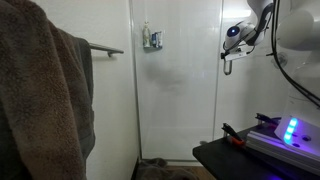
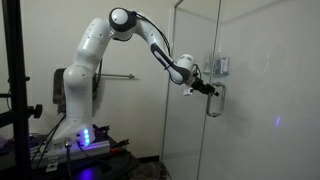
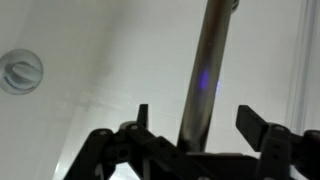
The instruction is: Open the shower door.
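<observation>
The shower door (image 1: 178,95) is a tall clear glass panel, seen in both exterior views (image 2: 193,140). Its chrome loop handle (image 2: 215,100) sits near the panel's edge. In the wrist view the handle (image 3: 207,70) is a vertical chrome bar running up between my two fingers. My gripper (image 3: 198,125) is open, with one finger on each side of the bar and not squeezing it. In the exterior views the gripper (image 2: 205,89) (image 1: 232,56) is at handle height, right against the door's edge.
A brown towel (image 1: 45,95) hangs close to one camera beside a chrome towel bar (image 1: 105,48). A small shelf with bottles (image 1: 152,40) hangs on the white wall. A black table with a blue-lit device (image 1: 288,130) stands low; the robot base (image 2: 78,105) stands beside a black pole (image 2: 12,80).
</observation>
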Robot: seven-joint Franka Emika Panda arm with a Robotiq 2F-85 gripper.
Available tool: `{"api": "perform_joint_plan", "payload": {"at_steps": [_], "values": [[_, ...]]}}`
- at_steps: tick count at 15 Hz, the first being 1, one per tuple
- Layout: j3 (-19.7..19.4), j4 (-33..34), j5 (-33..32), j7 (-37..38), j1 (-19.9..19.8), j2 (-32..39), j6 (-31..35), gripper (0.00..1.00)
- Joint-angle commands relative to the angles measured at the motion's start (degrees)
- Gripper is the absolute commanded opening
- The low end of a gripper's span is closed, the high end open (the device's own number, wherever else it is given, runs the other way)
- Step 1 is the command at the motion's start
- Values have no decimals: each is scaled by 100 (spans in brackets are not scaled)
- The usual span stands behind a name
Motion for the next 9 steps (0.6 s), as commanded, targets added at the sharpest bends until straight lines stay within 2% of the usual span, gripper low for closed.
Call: {"api": "perform_joint_plan", "payload": {"at_steps": [1, 8, 9], "values": [[35, 18, -113, 98, -13, -14, 47, 59], [-24, -25, -61, 68, -43, -31, 126, 8], [-75, -87, 130, 26, -19, -46, 189, 5]]}}
